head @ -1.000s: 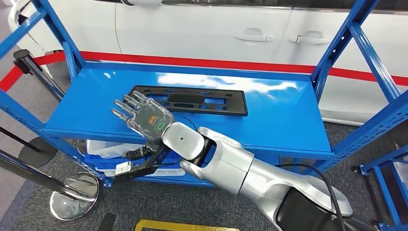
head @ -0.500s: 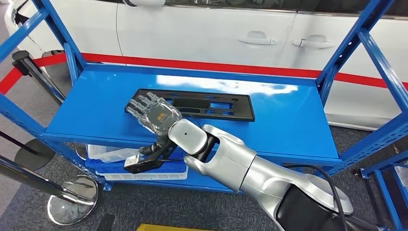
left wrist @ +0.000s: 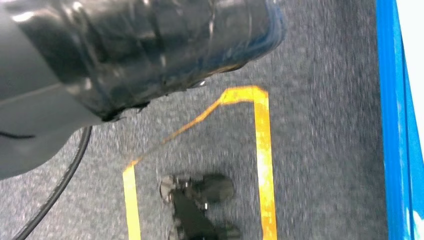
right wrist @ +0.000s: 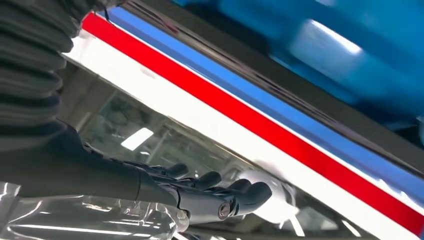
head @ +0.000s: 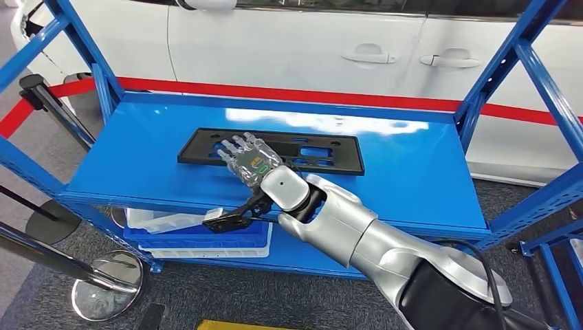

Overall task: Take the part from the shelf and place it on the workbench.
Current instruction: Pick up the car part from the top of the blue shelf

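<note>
- I see the flat black slotted plastic part (head: 271,150) lying flat mid-shelf, toward the back edge of the blue metal shelf (head: 412,179).
- Right hand (head: 251,161) above the part's centre, fingers (right wrist: 240,192) spread, gripping nothing.
- Left hand: can't tell its state.

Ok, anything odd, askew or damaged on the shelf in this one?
Nothing stands out. The black part lies flat on the blue shelf, roughly square to its edges, with no visible damage. The right hand is over its middle, fingers spread, not gripping it.
</note>
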`<state>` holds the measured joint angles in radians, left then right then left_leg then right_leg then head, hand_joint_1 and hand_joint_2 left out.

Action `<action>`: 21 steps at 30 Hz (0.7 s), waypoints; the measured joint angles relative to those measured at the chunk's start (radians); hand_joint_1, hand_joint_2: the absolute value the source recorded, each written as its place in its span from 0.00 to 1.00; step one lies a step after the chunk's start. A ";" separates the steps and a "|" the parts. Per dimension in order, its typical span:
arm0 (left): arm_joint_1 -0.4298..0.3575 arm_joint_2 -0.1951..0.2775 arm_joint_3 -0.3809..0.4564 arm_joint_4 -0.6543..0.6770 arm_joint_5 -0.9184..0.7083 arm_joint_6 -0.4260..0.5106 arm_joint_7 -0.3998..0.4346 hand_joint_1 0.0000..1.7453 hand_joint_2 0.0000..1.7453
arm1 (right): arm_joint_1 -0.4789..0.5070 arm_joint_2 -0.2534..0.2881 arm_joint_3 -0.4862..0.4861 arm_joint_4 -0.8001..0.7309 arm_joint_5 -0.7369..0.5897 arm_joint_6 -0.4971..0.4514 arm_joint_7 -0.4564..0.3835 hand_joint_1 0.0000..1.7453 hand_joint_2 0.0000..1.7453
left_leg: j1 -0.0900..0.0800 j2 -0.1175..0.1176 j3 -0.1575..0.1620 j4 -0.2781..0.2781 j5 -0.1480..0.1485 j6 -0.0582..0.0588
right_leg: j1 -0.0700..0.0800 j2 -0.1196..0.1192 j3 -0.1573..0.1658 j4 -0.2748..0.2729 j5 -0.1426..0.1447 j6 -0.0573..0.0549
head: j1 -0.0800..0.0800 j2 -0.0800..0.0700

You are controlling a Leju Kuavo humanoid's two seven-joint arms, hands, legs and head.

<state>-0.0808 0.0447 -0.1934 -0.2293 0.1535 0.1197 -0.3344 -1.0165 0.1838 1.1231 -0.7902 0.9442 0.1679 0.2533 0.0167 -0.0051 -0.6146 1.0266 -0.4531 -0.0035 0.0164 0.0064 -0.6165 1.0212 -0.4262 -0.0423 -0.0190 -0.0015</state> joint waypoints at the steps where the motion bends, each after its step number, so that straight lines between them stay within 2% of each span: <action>1: 0.000 0.000 0.000 0.000 0.001 0.000 0.000 0.00 0.00 | -0.001 -0.001 0.000 0.004 0.000 0.000 0.000 0.00 1.00 | -0.001 0.000 -0.007 0.017 -0.014 -0.004 | -0.005 -0.001 0.006 -0.009 0.004 -0.002 | -0.001 0.000; 2: -0.001 -0.001 0.000 0.000 0.001 -0.001 0.000 0.00 0.00 | -0.001 -0.001 0.000 0.008 0.000 -0.001 0.000 0.00 1.00 | -0.001 0.001 -0.025 0.056 -0.037 -0.008 | -0.009 -0.001 0.011 -0.016 0.008 -0.005 | -0.003 0.000; 4: -0.001 -0.001 0.000 0.000 0.002 -0.001 0.000 0.00 0.00 | 0.001 -0.001 0.000 0.016 0.000 0.000 0.000 0.00 1.00 | 0.001 0.001 -0.083 0.178 -0.095 -0.015 | -0.009 -0.002 0.013 -0.018 0.010 -0.008 | -0.005 0.000; 5: 0.000 0.000 -0.001 0.000 0.002 -0.001 0.001 0.00 0.00 | 0.004 -0.001 0.000 0.021 0.000 0.000 0.002 0.00 1.00 | 0.002 0.001 -0.111 0.231 -0.110 -0.018 | -0.009 -0.002 0.012 -0.017 0.009 -0.009 | -0.004 0.000; 6: 0.001 0.000 -0.001 0.000 0.003 -0.001 0.001 0.00 0.00 | 0.007 -0.002 0.000 0.026 -0.001 0.002 0.005 0.00 1.00 | 0.003 0.001 -0.124 0.252 -0.107 -0.020 | -0.009 -0.001 0.012 -0.016 0.008 -0.009 | -0.004 0.000; 7: 0.002 0.000 -0.001 0.000 0.004 -0.001 0.002 0.00 0.00 | 0.009 -0.002 0.000 0.031 -0.002 0.005 0.008 0.00 1.00 | 0.003 0.001 -0.121 0.238 -0.086 -0.022 | -0.009 0.000 0.012 -0.014 0.006 -0.009 | -0.004 0.000; 9: 0.002 0.001 -0.001 0.000 0.005 -0.001 0.002 0.00 0.00 | 0.010 -0.002 0.000 0.040 -0.007 0.009 0.016 0.00 1.00 | 0.005 0.001 -0.068 0.118 -0.018 -0.023 | -0.011 0.002 0.012 -0.006 0.001 -0.004 | -0.004 0.000; 10: 0.001 0.001 -0.001 0.000 0.005 -0.001 0.002 0.00 0.00 | 0.010 -0.003 0.000 0.045 -0.011 0.009 0.020 0.00 1.00 | 0.004 0.001 -0.038 0.057 0.003 -0.021 | -0.009 0.003 0.010 -0.001 -0.003 0.000 | -0.005 0.000; 11: 0.000 0.001 -0.002 0.000 0.005 -0.001 0.001 0.00 0.00 | 0.010 -0.004 0.000 0.050 -0.015 0.009 0.025 0.00 1.00 | 0.002 0.001 -0.018 0.015 0.015 -0.016 | -0.007 0.003 0.007 0.003 -0.006 0.004 | -0.005 0.000; 12: -0.001 0.001 -0.003 0.000 0.005 -0.001 0.000 0.00 0.00 | 0.010 -0.006 0.000 0.057 -0.018 0.009 0.031 0.00 1.00 | 0.000 0.000 -0.009 -0.003 0.015 -0.011 | -0.006 0.004 0.005 0.006 -0.008 0.008 | -0.005 0.000; 14: 0.000 0.001 -0.005 0.000 0.006 -0.001 -0.002 0.00 0.00 | 0.011 -0.010 -0.001 0.071 -0.024 0.006 0.049 0.00 1.00 | -0.001 -0.001 -0.007 -0.006 0.016 0.002 | -0.005 0.004 0.004 0.006 -0.009 0.016 | -0.005 0.000; 16: 0.000 0.000 -0.007 0.000 0.006 -0.003 -0.003 0.00 0.00 | 0.011 -0.017 -0.004 0.086 -0.029 -0.003 0.072 0.00 1.00 | 0.002 -0.001 -0.003 -0.011 0.019 0.013 | -0.007 0.004 -0.003 0.026 -0.025 0.027 | -0.004 0.000; 18: -0.001 0.000 -0.008 0.000 0.006 -0.004 -0.004 0.00 0.00 | 0.012 -0.026 -0.008 0.099 -0.032 -0.015 0.097 0.00 1.00 | 0.005 0.001 -0.001 -0.015 0.020 0.022 | -0.011 0.003 -0.043 0.114 -0.074 0.038 | -0.002 0.000; 20: -0.001 -0.001 -0.009 0.000 0.006 -0.005 -0.007 0.00 0.00 | 0.015 -0.037 -0.010 0.112 -0.031 -0.024 0.119 0.00 1.00 | 0.005 0.002 -0.001 -0.015 0.019 0.027 | -0.016 0.002 -0.108 0.246 -0.129 0.046 | -0.001 0.000; 21: 0.000 -0.001 -0.010 0.000 0.006 -0.005 -0.009 0.00 0.00 | 0.018 -0.043 -0.010 0.119 -0.031 -0.025 0.128 0.00 1.00 | 0.005 0.002 0.000 -0.014 0.019 0.027 | -0.020 0.002 -0.130 0.287 -0.137 0.048 | -0.001 0.000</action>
<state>-0.0811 0.0436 -0.2031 -0.2293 0.1596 0.1144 -0.3429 -0.9987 0.1412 1.1131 -0.6714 0.9136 0.1428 0.3814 0.0217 -0.0034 -0.6148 1.0123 -0.4343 0.0233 -0.0031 0.0086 -0.7468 1.3082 -0.5633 0.0058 -0.0198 -0.0015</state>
